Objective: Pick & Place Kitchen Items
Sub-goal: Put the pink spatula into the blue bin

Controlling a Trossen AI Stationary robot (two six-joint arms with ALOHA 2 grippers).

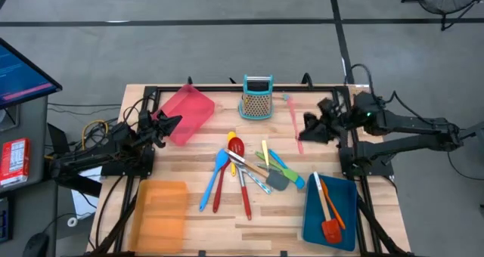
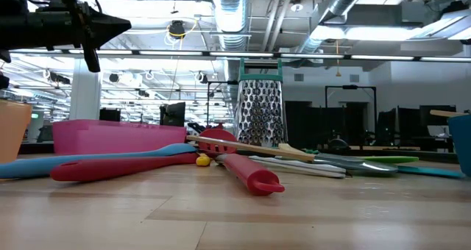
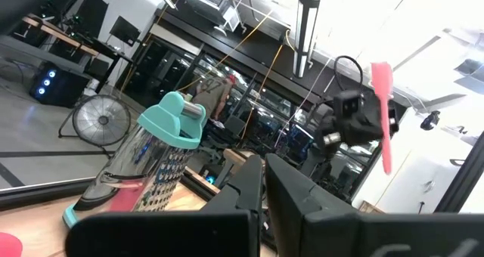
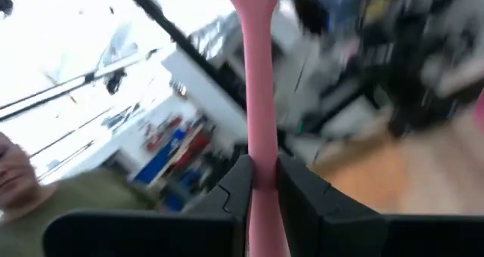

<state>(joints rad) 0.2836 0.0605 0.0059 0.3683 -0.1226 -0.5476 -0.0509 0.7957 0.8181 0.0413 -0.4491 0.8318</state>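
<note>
Right gripper [image 1: 305,128] clamped on pink spatula [image 1: 292,118] near table's [image 1: 189,219] far right edge: carry level, release low over a tray; left gripper [image 1: 175,122] closed, empty.

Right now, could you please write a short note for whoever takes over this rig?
Right tool: shut on the pink spatula, held in the air beside the grater.
Left tool: shut, empty, over the red tray.
Done: two utensils, one an orange spatula, lie in the blue tray.
Left: the pile of utensils at mid-table, red, blue and yellow spoons among them. The orange tray holds nothing I can see.
Next, probably: set the pink spatula down in a tray, then go on with the pile.
</note>
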